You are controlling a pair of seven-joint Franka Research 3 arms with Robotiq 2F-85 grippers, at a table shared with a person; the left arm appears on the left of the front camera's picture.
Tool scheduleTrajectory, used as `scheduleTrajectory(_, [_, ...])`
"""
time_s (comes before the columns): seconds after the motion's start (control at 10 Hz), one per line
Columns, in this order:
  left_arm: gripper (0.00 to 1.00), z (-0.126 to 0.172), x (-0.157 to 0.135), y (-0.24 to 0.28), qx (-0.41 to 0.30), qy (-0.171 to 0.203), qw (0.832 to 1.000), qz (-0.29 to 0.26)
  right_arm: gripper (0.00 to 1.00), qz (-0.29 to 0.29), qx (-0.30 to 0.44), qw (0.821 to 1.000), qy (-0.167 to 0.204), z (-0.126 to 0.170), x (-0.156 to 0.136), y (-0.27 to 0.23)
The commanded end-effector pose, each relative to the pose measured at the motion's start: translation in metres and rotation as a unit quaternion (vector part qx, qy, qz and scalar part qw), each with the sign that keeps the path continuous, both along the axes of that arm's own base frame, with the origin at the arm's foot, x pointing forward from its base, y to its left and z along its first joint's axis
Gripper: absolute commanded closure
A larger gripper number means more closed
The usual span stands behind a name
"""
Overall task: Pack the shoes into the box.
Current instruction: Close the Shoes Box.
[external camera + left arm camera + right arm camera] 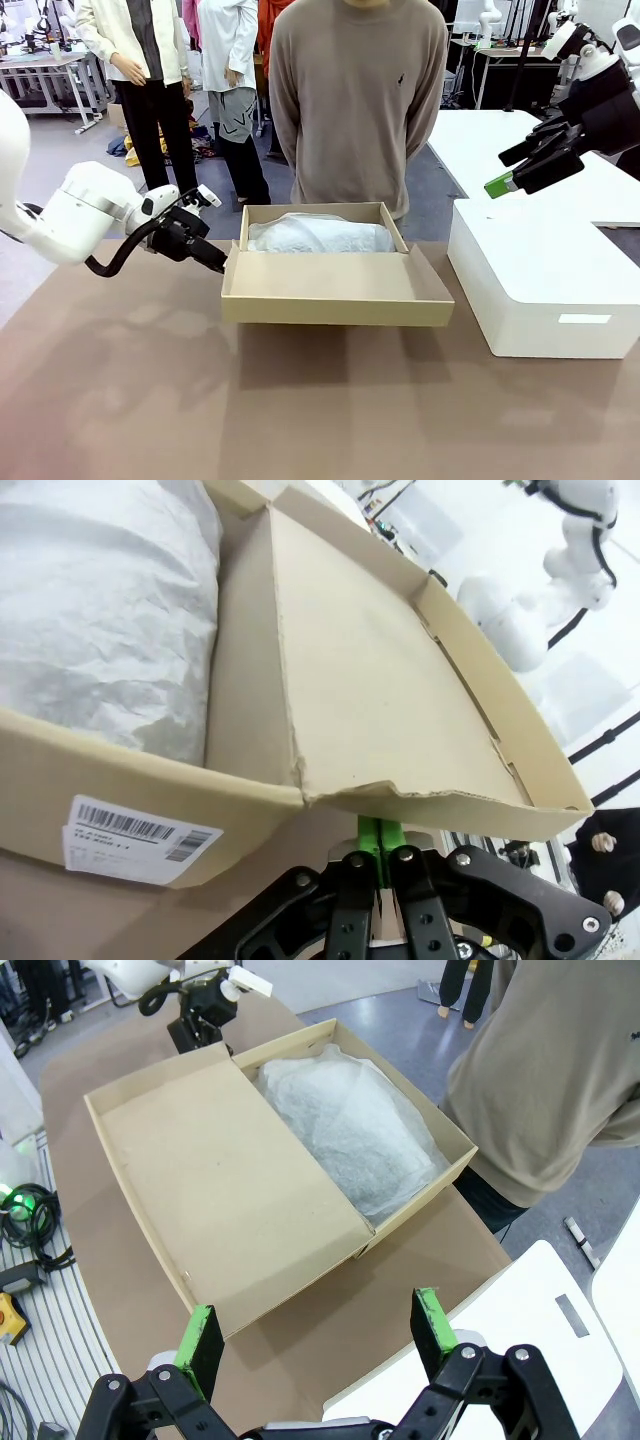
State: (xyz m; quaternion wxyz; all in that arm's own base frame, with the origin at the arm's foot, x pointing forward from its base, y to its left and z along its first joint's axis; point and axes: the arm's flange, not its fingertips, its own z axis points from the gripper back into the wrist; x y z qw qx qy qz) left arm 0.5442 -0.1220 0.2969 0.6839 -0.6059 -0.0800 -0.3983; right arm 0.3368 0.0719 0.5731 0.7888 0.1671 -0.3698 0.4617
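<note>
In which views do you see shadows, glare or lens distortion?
Front view: soft shadows lie on the table under the box lid. Left wrist view: the wide lens curves the box edges, and the background is washed out bright. Right wrist view: even light, straight edges bow slightly.

Bare brown table in front of tan cardboard shoebox. Crumpled white tissue paper heaped inside, open flap lid in front, big white rectangular box close beside.

Box interior under white tissue paper concealed (contents indeterminate); left gripper fingertips hidden beneath flap lid; barcode label print illegible.
</note>
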Motion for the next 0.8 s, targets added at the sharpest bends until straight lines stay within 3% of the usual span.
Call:
scheduleTrajectory(0.0, [1.00,0.009,-0.008,0.002,-0.010,0.013,0.999,0.035,0.00,0.004,0.008,1.000,0.000,0.000,0.001,0.000])
scheduleTrajectory(0.7, [1.00,0.025,-0.002,0.011,-0.033,0.022,0.992,0.119,0.00,0.004,0.008,1.000,0.000,0.000,0.001,0.000])
